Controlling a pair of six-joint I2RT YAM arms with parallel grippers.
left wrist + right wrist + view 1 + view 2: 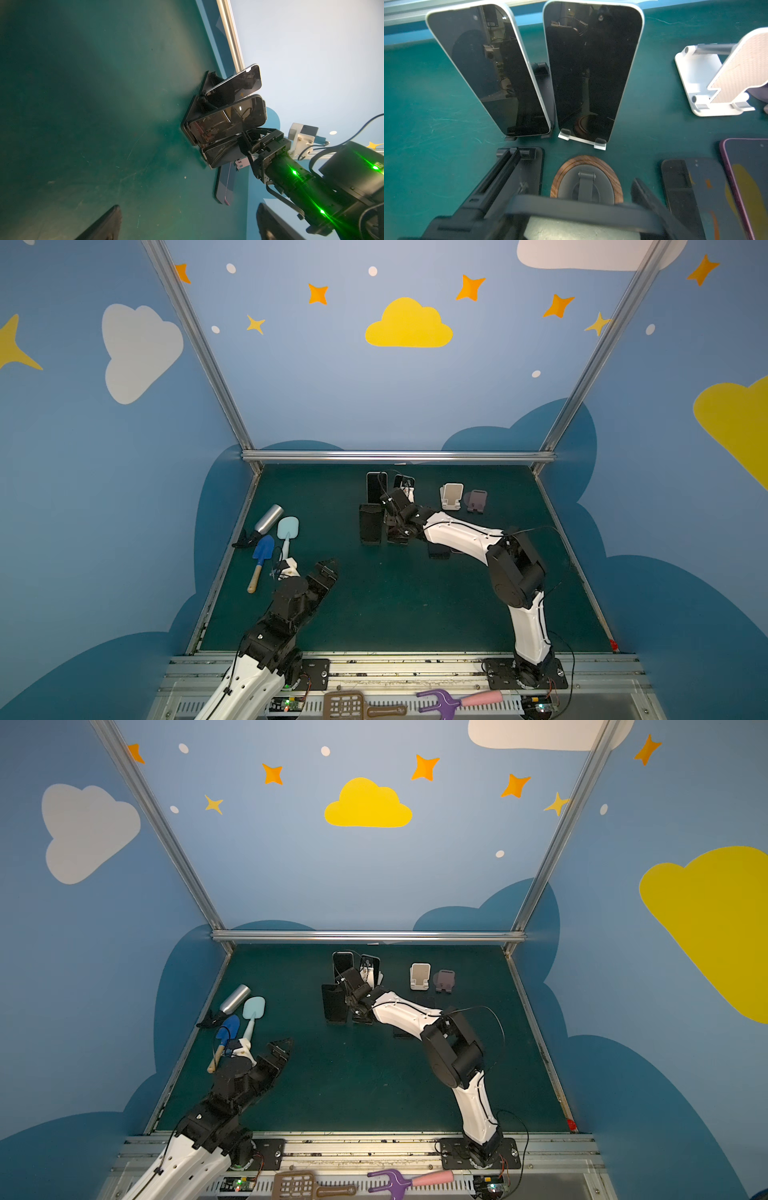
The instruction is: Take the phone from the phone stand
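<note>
My right gripper [395, 526] reaches into the cluster of stands at the back middle and is shut on a dark phone [581, 209], whose top edge spans the gap beside the right finger [648, 195]. Just beyond it sits the round phone stand [586, 178] with a wood rim and a grey hinge arm. I cannot tell whether the phone still rests on it. The left wrist view shows the same grip on the lowest leaning phone [224, 153]. My left gripper [328, 568] hovers open over the near left mat, with nothing between its fingers [108, 220].
Two more phones [488, 68] [591, 70] lean in stands behind, and a black stand [512, 172] is close on the left. White [451, 495] and mauve [476, 501] stands are to the right. Flat phones [439, 551] lie under the right arm. A bottle [268, 518], trowel [262, 556] and spatula [286, 531] lie at the left.
</note>
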